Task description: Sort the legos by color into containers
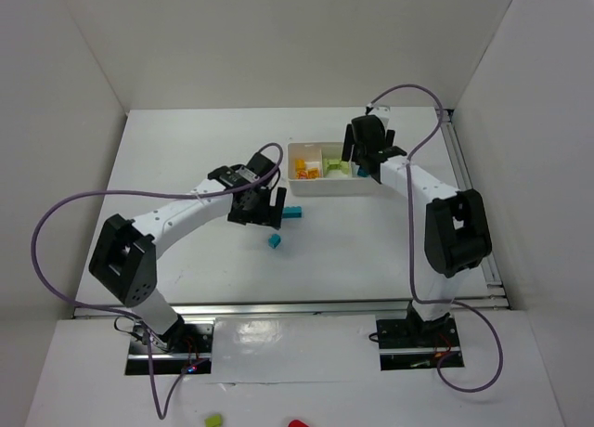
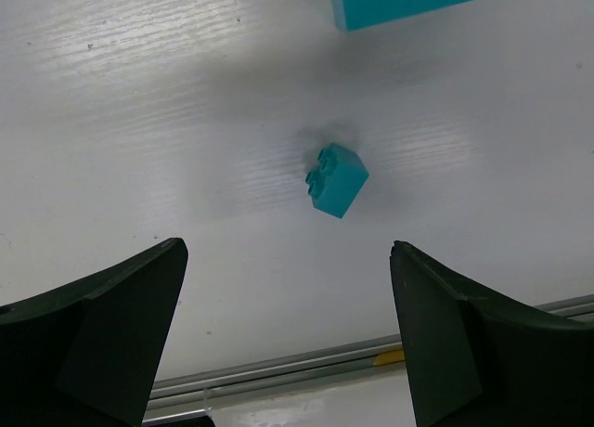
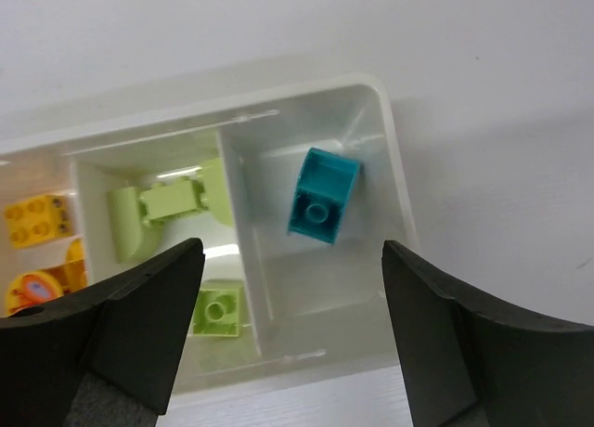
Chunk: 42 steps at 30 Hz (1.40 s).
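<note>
Left pincer spread wide, nothing between its fingers, hanging above the desk. Ahead of that gap, slightly right of its middle in the wrist view, small cyan brick, alone on the white top, askew, touching neither finger. Farther ahead, long cyan brick, cut off by the upper edge of that view, apart from the small one. From above: long brick just beside the left fingertips on the tray side, touching or not unclear; small brick a little nearer the arm bases, apart from pincer and long brick alike. Right pincer spread too, holding nothing, poised over the right end of the tray. Between its fingers in the wrist view, the thin wall dividing middle and right compartments. In the right compartment, one cyan piece, tilted, near the far wall, a single stud showing, beyond the gap and toward the finger at the view's right. In the middle compartment, lime bricks: a cluster at the far side and one single-stud piece close to the finger at the view's left. In the left compartment, orange bricks, partly hidden by that finger and the frame edge. Tray toward the far side of the desk, right of centre; long brick near its left near corner, small brick farther off.
</note>
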Each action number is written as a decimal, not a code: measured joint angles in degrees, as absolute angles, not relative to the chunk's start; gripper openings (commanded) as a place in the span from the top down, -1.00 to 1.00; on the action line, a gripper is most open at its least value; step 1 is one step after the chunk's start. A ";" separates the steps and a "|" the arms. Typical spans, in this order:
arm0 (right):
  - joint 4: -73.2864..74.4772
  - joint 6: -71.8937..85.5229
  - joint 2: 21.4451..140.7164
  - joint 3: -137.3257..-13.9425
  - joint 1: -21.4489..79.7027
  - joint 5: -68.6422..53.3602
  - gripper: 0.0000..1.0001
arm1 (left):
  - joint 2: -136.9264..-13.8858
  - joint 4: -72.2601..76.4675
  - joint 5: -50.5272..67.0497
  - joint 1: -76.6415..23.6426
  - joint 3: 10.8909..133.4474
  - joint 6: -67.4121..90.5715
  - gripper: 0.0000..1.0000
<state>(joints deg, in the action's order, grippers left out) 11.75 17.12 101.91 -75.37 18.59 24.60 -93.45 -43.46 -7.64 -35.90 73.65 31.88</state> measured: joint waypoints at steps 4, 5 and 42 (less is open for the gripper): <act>11.62 17.54 94.30 -70.28 21.93 22.98 -0.66 | -90.67 -43.18 -7.53 -35.00 73.36 31.88 -0.98; 11.62 17.56 91.77 -68.40 23.57 22.31 -0.66 | -89.71 -43.18 -7.53 -34.30 73.36 31.88 -0.98; 16.88 38.54 112.86 -74.00 48.38 25.26 -0.90 | -78.00 -43.42 -8.51 -19.27 74.43 33.23 -0.95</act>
<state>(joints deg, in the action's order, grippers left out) 16.88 38.54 112.86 -74.00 48.38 25.26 -78.00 -43.42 -8.51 -19.27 74.43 33.23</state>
